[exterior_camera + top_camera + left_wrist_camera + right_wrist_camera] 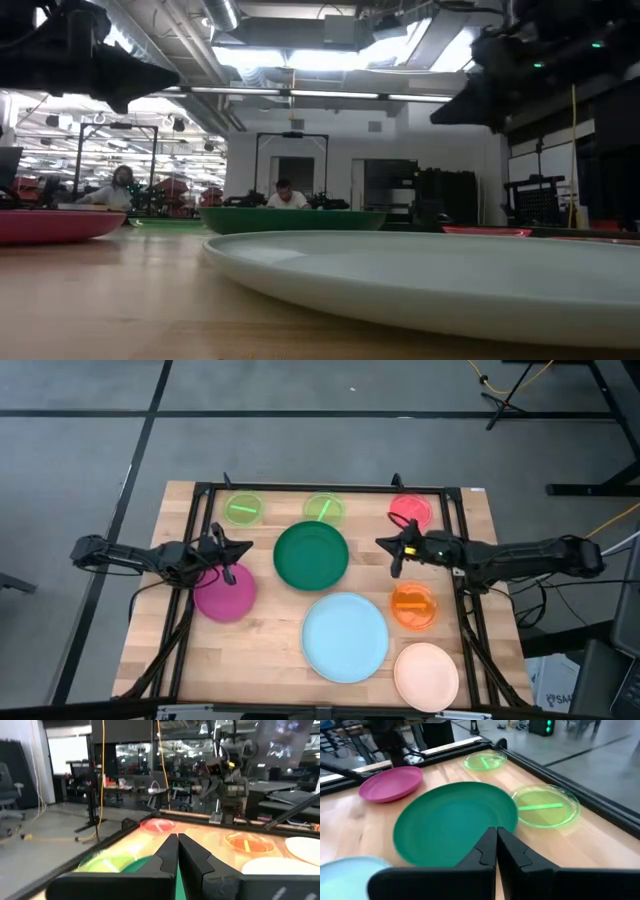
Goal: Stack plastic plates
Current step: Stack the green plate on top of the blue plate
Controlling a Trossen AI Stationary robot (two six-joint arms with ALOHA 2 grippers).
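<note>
Eight plastic plates lie flat and apart on the wooden table. Along the far side are two lime-green ones and a red-pink one. The dark green plate sits in the middle, the magenta to its left. Nearer are the light blue, the orange and the peach-cream. My left gripper is shut above the magenta plate's far edge and points at the green plate. My right gripper is shut in the air right of the green plate.
A black metal frame runs along the table's far edge and down both sides. Cables hang off the right arm. In the low view, people sit in the room far behind the table.
</note>
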